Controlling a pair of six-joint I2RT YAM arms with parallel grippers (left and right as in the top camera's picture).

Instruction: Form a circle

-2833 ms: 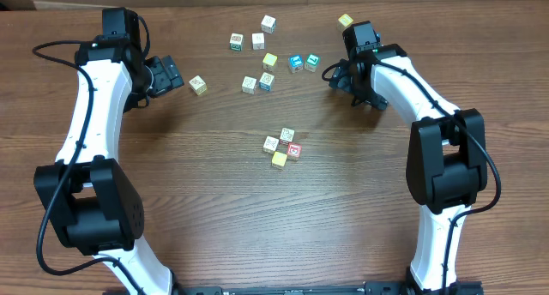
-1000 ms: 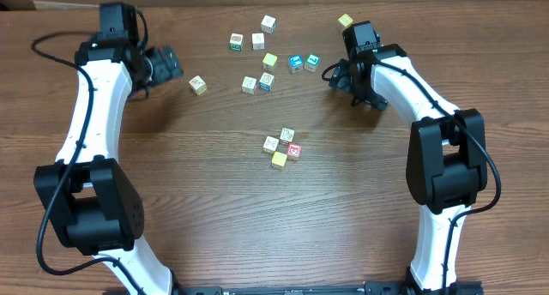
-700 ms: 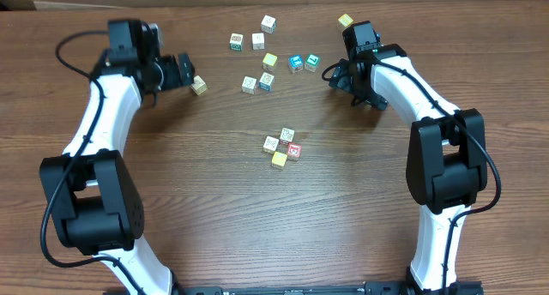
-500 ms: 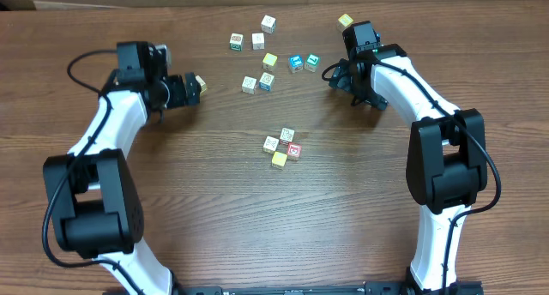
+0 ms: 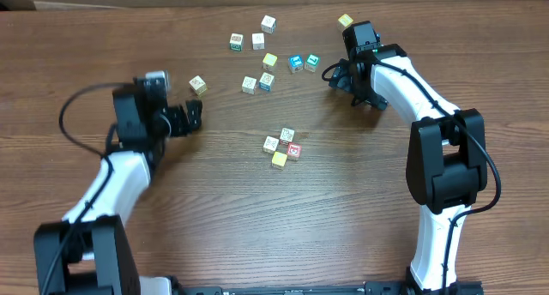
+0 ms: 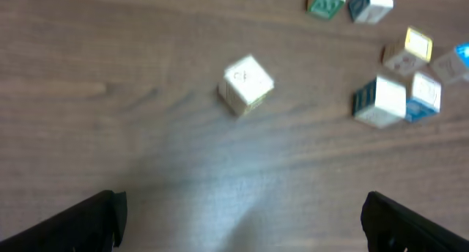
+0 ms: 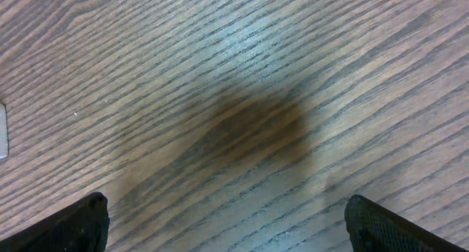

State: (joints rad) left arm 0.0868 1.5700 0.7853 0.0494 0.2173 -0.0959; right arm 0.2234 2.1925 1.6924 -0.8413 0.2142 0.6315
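Circle [image 5: 282,147] is a tight four-cube cluster central on the counter [image 5: 257,226]. Left hand [image 5: 192,115], spread and empty, hangs near a loose cube [image 5: 198,84]; descending off-centre could knock it away. Right hand [image 5: 330,74] gapes empty too.

Lone cube [image 6: 246,84] blurred, letter unreadable; circle [image 5: 283,147] prints too small.

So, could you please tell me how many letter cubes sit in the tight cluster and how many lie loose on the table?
Cubes in the tight cluster: 4
Loose cubes: 10
Total: 14
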